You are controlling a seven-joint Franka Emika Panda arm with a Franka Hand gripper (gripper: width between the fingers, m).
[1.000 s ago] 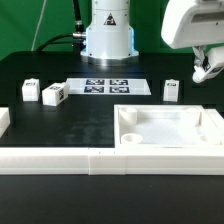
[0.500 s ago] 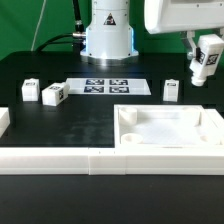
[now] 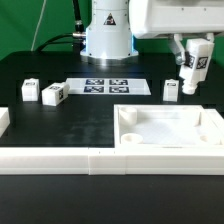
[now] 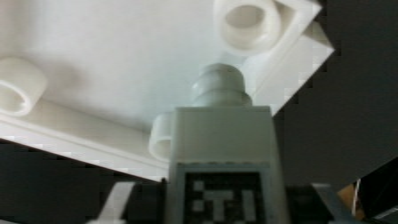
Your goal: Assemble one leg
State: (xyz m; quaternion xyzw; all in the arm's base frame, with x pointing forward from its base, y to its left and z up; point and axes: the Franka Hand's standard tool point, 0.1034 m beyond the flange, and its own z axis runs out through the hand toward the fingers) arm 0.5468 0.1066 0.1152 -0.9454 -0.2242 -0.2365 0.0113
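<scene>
My gripper (image 3: pixel 191 70) hangs at the exterior view's upper right, shut on a leg (image 3: pixel 192 64), a small white post with a black-and-white tag, held in the air above the table. In the wrist view the held leg (image 4: pixel 221 140) points its pegged end toward the large white tray-like part (image 4: pixel 125 60), near a corner hole (image 4: pixel 251 22). My gripper (image 4: pixel 222 205) clamps its tagged end. Three more legs lie on the table: two at the left (image 3: pixel 29 92) (image 3: pixel 53 95) and one (image 3: pixel 171 89) just left of the held one.
The tray-like part (image 3: pixel 205 146) lies at the front right. The marker board (image 3: pixel 107 86) lies flat before the robot base (image 3: pixel 107 35). A long white rail (image 3: pixel 60 160) runs along the front, with a white block (image 3: pixel 3 122) at the left edge.
My gripper has moved toward the exterior view's left and slightly up with the leg in it. The held leg now hangs just to the right of the lone lying leg.
</scene>
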